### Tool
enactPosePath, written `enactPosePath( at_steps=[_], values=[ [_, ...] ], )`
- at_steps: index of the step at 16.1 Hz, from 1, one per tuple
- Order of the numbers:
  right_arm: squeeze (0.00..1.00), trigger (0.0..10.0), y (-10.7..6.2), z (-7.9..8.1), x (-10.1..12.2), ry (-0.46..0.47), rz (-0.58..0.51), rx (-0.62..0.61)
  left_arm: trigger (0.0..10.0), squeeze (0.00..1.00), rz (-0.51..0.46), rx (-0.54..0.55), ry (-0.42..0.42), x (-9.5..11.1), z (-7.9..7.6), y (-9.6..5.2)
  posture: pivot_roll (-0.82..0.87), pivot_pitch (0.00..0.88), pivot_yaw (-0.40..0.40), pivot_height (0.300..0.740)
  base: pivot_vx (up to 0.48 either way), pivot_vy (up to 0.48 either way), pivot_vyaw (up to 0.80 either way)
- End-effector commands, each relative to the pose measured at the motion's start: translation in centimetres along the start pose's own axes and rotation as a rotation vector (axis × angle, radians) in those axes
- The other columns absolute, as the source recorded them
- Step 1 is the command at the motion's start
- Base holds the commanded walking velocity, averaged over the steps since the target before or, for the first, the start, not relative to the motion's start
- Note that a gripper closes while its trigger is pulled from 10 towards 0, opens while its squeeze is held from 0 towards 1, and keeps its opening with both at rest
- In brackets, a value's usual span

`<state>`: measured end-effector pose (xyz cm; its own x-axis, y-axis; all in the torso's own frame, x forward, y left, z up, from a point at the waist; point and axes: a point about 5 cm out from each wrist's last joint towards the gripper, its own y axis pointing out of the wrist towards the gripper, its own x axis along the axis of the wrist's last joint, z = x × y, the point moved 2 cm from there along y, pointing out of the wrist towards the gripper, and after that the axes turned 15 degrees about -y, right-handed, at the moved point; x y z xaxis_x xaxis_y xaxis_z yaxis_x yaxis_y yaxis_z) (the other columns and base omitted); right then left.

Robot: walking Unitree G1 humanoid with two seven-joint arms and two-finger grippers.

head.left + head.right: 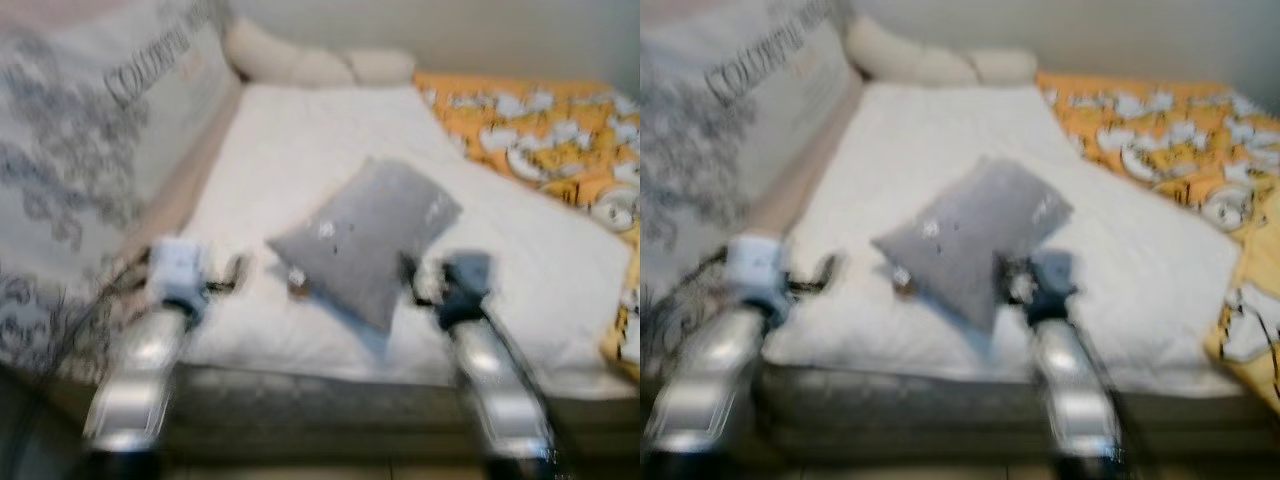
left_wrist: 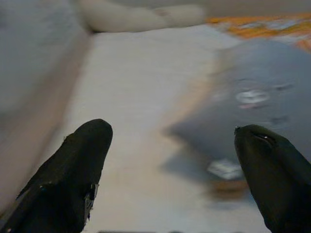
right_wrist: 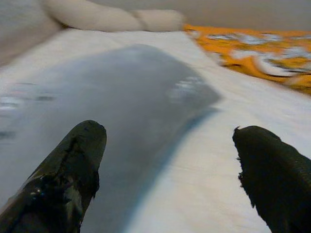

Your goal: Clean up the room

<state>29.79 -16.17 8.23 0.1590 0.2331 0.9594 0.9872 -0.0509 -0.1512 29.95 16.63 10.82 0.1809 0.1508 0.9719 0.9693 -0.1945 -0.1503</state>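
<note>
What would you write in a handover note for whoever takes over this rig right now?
Left pincer: open, empty, over the white mattress left of the grey pillow.
Right pincer: open, empty, at the pillow's near right edge.
Pillow lies askew mid-bed; orange patterned blanket sits at the far right.
Done: nothing grasped yet.
Left: probably grasp the pillow and place it. Views are blurred.

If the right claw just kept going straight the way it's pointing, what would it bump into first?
Most likely the grey pillow. The right gripper is open and points along the white bedding, with the pillow lying ahead, mostly before one finger. Blur makes depth uncertain.
</note>
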Motion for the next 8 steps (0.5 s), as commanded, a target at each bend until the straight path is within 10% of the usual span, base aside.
enactPosePath(
  at_steps=[1, 8],
  values=[
    [0.0, 10.0, 0.19, 1.1, 0.8, 0.01, -0.022, 0.027, 10.0, 0.67, -0.003, 0.037, 0.016, 0.27, 1.17, -0.29, 0.04, 0.0, -0.037, 0.74, 0.262, 0.0, 0.0],
    [0.0, 10.0, -0.01, 1.7, 0.53, 0.005, -0.02, 0.044, 10.0, 0.67, -0.002, 0.044, 0.014, 0.05, 1.36, -0.46, 0.04, 0.0, -0.035, 0.74, 0.264, 0.0, 0.0]
  ],
)
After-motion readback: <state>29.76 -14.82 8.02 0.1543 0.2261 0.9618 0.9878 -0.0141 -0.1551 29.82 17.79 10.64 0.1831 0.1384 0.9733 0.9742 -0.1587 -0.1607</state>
